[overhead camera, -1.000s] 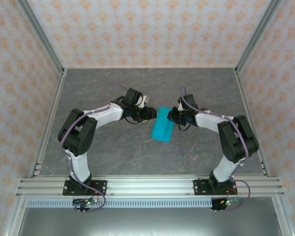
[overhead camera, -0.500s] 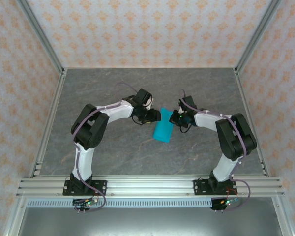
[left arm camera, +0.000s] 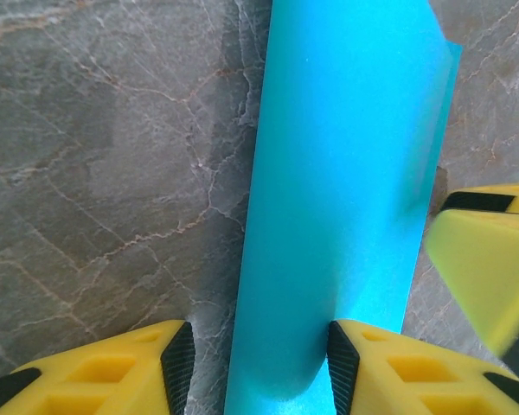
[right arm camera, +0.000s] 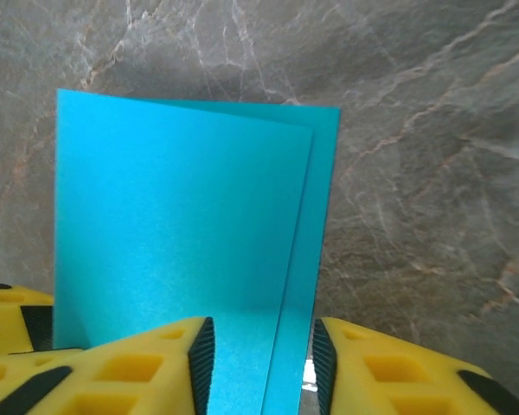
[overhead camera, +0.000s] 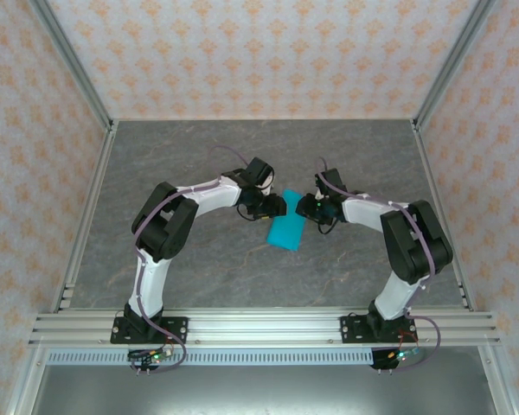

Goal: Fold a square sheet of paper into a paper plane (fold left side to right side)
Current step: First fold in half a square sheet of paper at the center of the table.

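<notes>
- Cyan-blue, and folded in half into a narrow rectangle, the sheet of paper lies aslant at the middle of the grey marbled table in the top view. The left gripper meets the sheet's left long side and the right gripper its right long side, the two tips facing each other across it.
- In the left wrist view the sheet runs as a long strip away from the camera. The left gripper is open and straddles the sheet's left long edge. The right-hand pad is over the sheet, while bare table shows between the other pad and the sheet. Another yellow finger sits just beside the sheet's right edge.
- In the right wrist view the sheet shows two layers, the upper one's edge set a little inside the lower one's. The right gripper stands open, clamping nothing, with the near edge of the sheet between its yellow fingers. Another yellow finger touches the sheet's left edge.
</notes>
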